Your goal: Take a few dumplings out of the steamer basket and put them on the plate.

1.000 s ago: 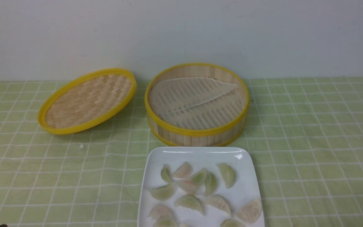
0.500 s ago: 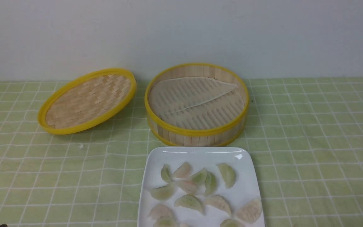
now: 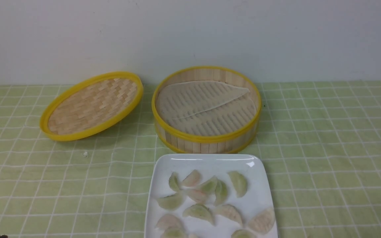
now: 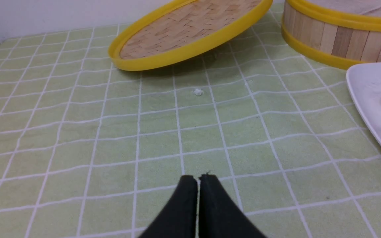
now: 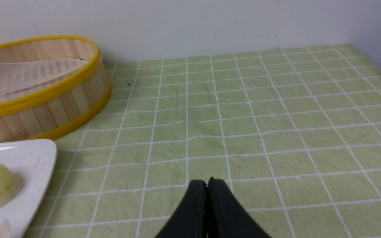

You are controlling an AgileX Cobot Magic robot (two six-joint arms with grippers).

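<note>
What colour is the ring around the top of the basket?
Bright yellow. The basket rim shows best in the front view.

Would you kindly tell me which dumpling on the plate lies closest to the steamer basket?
The greenish dumpling at the plate's far right, apart from the cluster; its tip reaches nearest the steamer basket.

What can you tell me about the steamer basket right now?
The steamer basket is round and deep, with upright pale bamboo slats between yellow top and bottom rims. It stands upright on the green checked cloth, just behind the plate. Inside lies only a pale ribbed liner, one edge folded over; no dumplings show in it. The lid sits tilted to its left.
</note>
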